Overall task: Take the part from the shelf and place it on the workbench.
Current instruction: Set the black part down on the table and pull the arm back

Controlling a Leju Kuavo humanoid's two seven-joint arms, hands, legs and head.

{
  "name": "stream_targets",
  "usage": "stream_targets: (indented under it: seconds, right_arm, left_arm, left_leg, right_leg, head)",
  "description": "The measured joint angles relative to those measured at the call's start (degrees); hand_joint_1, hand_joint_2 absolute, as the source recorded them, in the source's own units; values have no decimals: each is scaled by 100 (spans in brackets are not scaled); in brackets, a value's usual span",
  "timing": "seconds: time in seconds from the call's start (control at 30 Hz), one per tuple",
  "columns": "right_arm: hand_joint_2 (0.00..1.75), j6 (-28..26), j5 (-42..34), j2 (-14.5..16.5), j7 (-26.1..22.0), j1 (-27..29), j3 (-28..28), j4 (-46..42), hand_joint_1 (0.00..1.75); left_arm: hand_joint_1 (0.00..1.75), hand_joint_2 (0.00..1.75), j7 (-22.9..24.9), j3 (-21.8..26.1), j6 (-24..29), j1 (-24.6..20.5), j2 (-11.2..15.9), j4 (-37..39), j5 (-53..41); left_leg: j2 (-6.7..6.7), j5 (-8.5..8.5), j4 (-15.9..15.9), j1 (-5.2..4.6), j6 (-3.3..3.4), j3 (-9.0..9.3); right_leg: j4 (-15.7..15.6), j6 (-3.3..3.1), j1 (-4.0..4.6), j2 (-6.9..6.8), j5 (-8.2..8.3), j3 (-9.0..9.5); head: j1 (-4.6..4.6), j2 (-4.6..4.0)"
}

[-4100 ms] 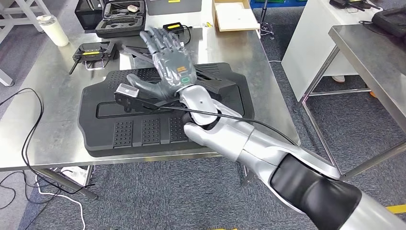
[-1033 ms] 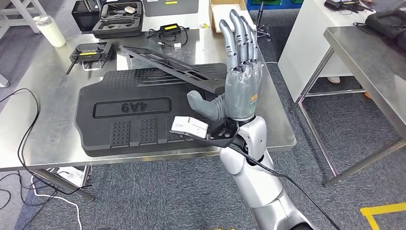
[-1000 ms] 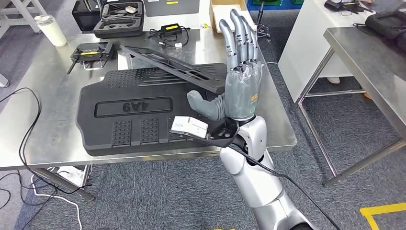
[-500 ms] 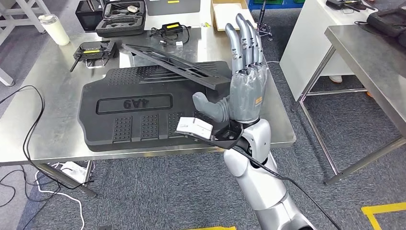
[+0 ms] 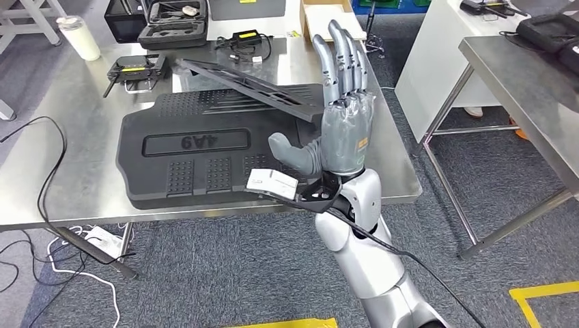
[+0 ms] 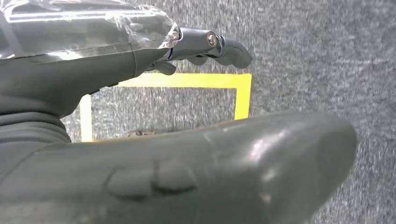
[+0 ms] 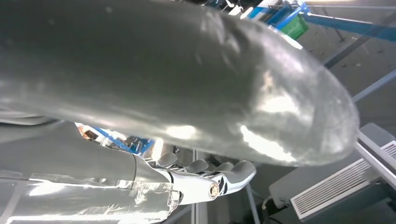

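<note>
Black plastic, large and ribbed, the part (image 5: 218, 154) is lying flat on the steel table (image 5: 68, 164), its embossed lettering facing up, and a thinner black slatted panel (image 5: 252, 85) is resting tilted across its far edge. Raised upright above the table's near right corner, the right hand (image 5: 341, 130) is holding nothing, its fingers (image 5: 339, 58) standing straight and close together, thumb sticking out toward the part, clear of it. In the left wrist view the left hand (image 6: 140, 154) is hanging over grey carpet marked with yellow tape (image 6: 196, 81), gripping nothing, its fingertips (image 6: 224, 44) reaching out with a slight curl. A white bottle (image 5: 78, 37), a handheld controller (image 5: 140, 68) and a dark open case (image 5: 174, 20) are sitting at the table's far side
</note>
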Motion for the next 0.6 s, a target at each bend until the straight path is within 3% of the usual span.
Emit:
stream_targets:
  seconds: [0.07,0.13,0.17,0.2,0.23,0.3,0.37,0.5,0.53,0.6]
  right_arm:
    - [0,-3,-2,-8,1,0,0,0,0]
    - [0,-4,-1,-20,3,8,-1,0,0]
    - [0,-4,-1,-27,6,14,-1,0,0]
    - [0,-4,-1,-33,9,19,-1,0,0]
    - [0,-4,-1,-37,14,22,-1,0,0]
    - [0,-4,-3,-44,21,22,-1,-9,0]
    - [0,-5,-21,-50,24,21,-1,-39,0]
    - [0,-5,-64,-68,50,36,-1,-92,0]
    - [0,-6,-65,-71,72,39,-1,-103,0]
    - [0,-5,-63,-75,122,45,-1,-119,0]
  left_arm:
    - [0,0,0,-1,4,-10,0,0,4]
    - [0,0,0,-4,7,-11,0,0,5]
    - [0,0,0,-6,8,-8,0,0,7]
    - [0,0,0,-8,8,-6,0,0,8]
    - [0,0,0,-10,8,-5,0,0,10]
    - [0,0,0,-10,8,-6,-3,0,13]
    - [0,0,0,-10,8,-12,-7,0,14]
    - [0,0,0,-14,8,-17,-9,0,14]
    - [0,0,0,-14,9,-17,-10,0,19]
    - [0,0,0,-15,10,-14,-10,0,28]
  left_leg:
    - [21,60,-34,10,95,-35]
    - [37,102,-34,-8,150,-95]
    - [42,120,-32,-20,162,-125]
    - [46,137,-29,-30,167,-152]
    - [47,152,-25,-39,167,-173]
    - [46,174,-12,-51,153,-196]
    - [46,194,17,-73,115,-224]
    - [45,220,41,-73,-19,-276]
    - [40,132,131,-69,-52,-311]
    - [34,-243,644,-53,-100,-496]
  right_leg:
    - [365,40,-15,1,-292,-143]
    - [1094,63,-16,2,-727,-420]
    - [1405,68,-16,2,-864,-527]
    - [1540,64,-15,2,-893,-547]
    - [1464,51,-14,2,-820,-465]
    - [753,-8,-4,2,-494,-33]
    - [82,-60,23,3,-294,315]
    - [-111,-134,32,11,-204,332]
    - [-135,-166,17,4,-164,318]
    - [-161,-215,0,-17,-101,273]
  head:
    - [29,0]
    - [69,0]
    - [84,0]
    - [93,0]
    - [101,0]
    - [119,0]
    - [126,0]
    - [119,0]
    - [106,0]
    - [64,0]
